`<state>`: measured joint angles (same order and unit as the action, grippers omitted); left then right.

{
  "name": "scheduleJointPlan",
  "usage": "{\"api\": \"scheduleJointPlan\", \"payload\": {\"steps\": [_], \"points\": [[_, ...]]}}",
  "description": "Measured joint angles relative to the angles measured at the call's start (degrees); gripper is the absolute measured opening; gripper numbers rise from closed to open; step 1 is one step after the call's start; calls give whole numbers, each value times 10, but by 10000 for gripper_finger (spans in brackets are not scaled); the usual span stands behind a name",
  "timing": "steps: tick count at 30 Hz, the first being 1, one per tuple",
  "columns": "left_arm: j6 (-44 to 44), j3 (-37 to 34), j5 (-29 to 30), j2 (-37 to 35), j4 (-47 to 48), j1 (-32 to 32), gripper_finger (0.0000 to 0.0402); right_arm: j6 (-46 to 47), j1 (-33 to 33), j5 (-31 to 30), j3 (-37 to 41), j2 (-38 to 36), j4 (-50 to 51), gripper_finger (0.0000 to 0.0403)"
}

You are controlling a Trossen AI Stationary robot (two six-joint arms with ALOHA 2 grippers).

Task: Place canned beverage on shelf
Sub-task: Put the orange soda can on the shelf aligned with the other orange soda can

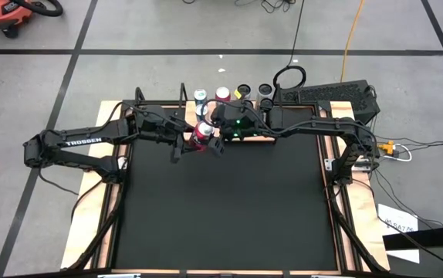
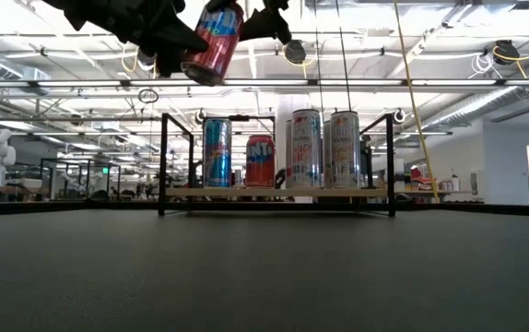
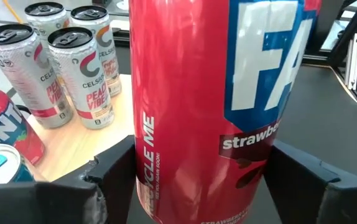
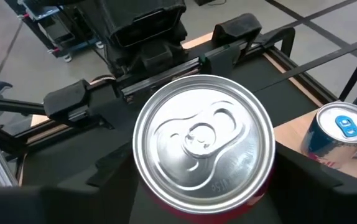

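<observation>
The red strawberry can (image 1: pixel 202 131) is hanging in mid-air above the black mat (image 1: pixel 221 208), just in front of the shelf (image 2: pixel 278 193), and a handover between the arms looks to be the step in hand.

Working from the left: the left gripper (image 1: pixel 187 144) is reaching in from nine o'clock and is clamping the can's body between its two fingers (image 3: pixel 113 180), as its own wrist view is showing. In the low view the can (image 2: pixel 211 41) is tilting, held well above shelf height.

The right gripper (image 1: pixel 223 133) is coming in from three o'clock and is bracketing the same can from the other side, its wrist camera looking straight down on the silver lid (image 4: pixel 203 146). Its fingers are sitting close at either side of the can, but whether they are pressing it or just letting go I cannot tell.

The next move, by my judgement, is calling for one arm to release cleanly, then for the other to bring the can upright and carry it toward twelve o'clock onto bare board.

The shelf is already holding cans: left to right in the low view, a blue can (image 2: pixel 216 152), a short red can (image 2: pixel 260 161), and white Celsius cans (image 2: pixel 326 149). Free space is showing at the right end.
</observation>
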<state>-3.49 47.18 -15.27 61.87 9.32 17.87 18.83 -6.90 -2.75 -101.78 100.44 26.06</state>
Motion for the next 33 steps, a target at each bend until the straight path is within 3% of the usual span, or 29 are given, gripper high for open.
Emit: {"api": "scheduleJointPlan", "payload": {"steps": [5, 11, 16, 23, 28, 33], "points": [[0, 0, 21, 0, 6, 3, 338, 0, -1, -27, 0, 0, 16, 275], [0, 0, 23, 0, 64, 24, 388, -15, -3, -80, 0, 0, 109, 276], [-1, 0, 24, -1, 103, 36, 395, -31, -17, -75, 31, 0, 117, 277], [-4, 0, 24, -1, 85, 38, 395, -52, -72, -79, 93, 0, 72, 277], [-17, 0, 24, -1, 72, 38, 395, -96, -107, -31, 96, 27, 41, 277], [-29, 0, 25, -1, 71, 38, 396, -107, -120, -42, 96, 57, 51, 278]]}}
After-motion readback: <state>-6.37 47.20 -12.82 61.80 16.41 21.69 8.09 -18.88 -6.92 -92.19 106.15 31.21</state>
